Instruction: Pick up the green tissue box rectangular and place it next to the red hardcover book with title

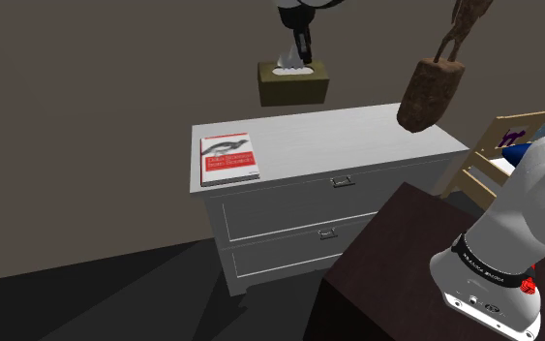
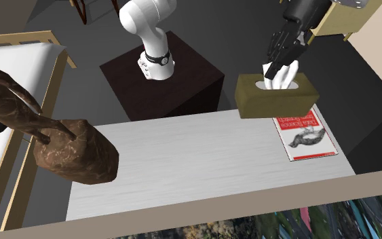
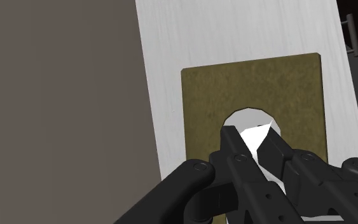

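While the arm reaches out over the dresser (image 1: 357, 136), its claw (image 1: 297, 60) points straight down.
The claw is clamped on the white tissue (image 2: 282, 73) of the olive-green tissue box (image 1: 294, 87), which hangs clear above the dresser, near the red book (image 1: 228, 157).

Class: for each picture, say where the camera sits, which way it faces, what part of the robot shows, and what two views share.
Shoulder view: beside the stand, looking down across the white dresser; shows the arm and gripper.
Second exterior view: across the dresser, facing the stand; shows arm and gripper.
Wrist view: on the hand, looking down onto the held tissue box; shows both fingers.
Both exterior views share the red book.
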You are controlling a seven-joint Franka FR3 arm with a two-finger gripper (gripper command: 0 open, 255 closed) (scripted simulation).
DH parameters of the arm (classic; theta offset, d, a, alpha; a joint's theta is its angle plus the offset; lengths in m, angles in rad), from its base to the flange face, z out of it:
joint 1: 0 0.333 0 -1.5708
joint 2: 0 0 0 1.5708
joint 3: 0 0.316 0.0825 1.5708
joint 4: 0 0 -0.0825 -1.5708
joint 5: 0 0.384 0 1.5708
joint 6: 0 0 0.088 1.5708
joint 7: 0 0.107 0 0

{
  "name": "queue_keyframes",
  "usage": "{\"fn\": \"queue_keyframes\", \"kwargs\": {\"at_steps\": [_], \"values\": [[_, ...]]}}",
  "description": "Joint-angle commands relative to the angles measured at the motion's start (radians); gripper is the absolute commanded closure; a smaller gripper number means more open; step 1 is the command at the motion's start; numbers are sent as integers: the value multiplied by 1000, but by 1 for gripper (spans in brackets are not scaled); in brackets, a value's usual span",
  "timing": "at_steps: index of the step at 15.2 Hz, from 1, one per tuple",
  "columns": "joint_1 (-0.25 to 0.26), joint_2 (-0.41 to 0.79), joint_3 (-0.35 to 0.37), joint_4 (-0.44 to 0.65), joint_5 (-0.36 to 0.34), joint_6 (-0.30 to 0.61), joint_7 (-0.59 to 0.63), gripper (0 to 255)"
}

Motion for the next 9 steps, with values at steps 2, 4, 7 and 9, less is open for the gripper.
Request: {"fn": "queue_keyframes", "kwargs": {"at_steps": [2, 4, 7, 9], "values": [[-1, 1, -1, -36, -4, 32, 20, 255], [-1, 4, -2, -59, -8, 54, 33, 255], [-2, 9, -3, -91, -14, 86, 53, 255], [-3, 13, -4, -112, -19, 107, 66, 255]]}}
